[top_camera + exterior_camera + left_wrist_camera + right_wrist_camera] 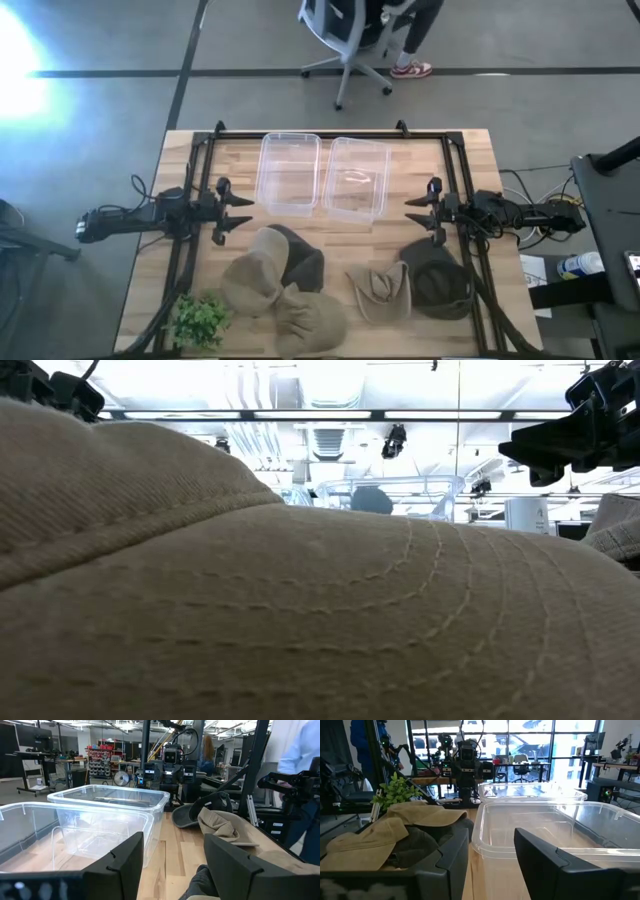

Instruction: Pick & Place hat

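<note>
Closest thing: a tan hat (300, 600) fills the low view, right up against the camera.
Landmark: two clear bins (322, 176) sit side by side at the far middle of the table (480, 150).
Hats: a pile of tan and dark hats (280, 285) lies on the near side of the bins, to the left. Two more, one tan (382, 292) and one dark (442, 284), lie on the near side of the bins, to the right.
Plant: a small green plant (198, 318) sits left of the left pile.
Left gripper (240, 210): just left of the bins, fingers apart, holding nothing.
Right gripper (415, 212): just right of the bins, fingers apart, holding nothing.
Hats and jaws: no hat is between the jaws. Each pile lies nearer than its gripper, close by but apart.
How a hat will feel: likely light, soft and floppy. It should bend, not break.
Where to grab: probably pinch the brim or a fold of cloth on top.
</note>
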Controlling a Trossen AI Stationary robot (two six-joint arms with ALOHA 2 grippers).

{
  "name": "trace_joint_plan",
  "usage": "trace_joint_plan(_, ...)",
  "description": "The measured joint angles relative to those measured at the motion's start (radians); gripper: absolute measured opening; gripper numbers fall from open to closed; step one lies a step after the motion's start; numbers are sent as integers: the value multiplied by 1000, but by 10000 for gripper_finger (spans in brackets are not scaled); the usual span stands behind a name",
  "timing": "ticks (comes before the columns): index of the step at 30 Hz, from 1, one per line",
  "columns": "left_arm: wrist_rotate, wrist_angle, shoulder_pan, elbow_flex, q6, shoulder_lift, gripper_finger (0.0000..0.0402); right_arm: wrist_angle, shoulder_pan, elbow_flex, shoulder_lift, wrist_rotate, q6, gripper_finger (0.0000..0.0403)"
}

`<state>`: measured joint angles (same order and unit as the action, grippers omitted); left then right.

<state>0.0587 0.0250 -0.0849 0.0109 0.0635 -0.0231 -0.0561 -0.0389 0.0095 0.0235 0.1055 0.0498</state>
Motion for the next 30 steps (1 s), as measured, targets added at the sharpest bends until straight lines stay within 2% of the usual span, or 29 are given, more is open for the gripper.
trace_joint_plan(27, 0, 0, 0, 0, 0, 0, 202, 0, 0, 0, -1, 0, 1, 155)
trace_joint_plan(30, 0, 0, 0, 0, 0, 0, 202, 0, 0, 0, -1, 0, 65, 155)
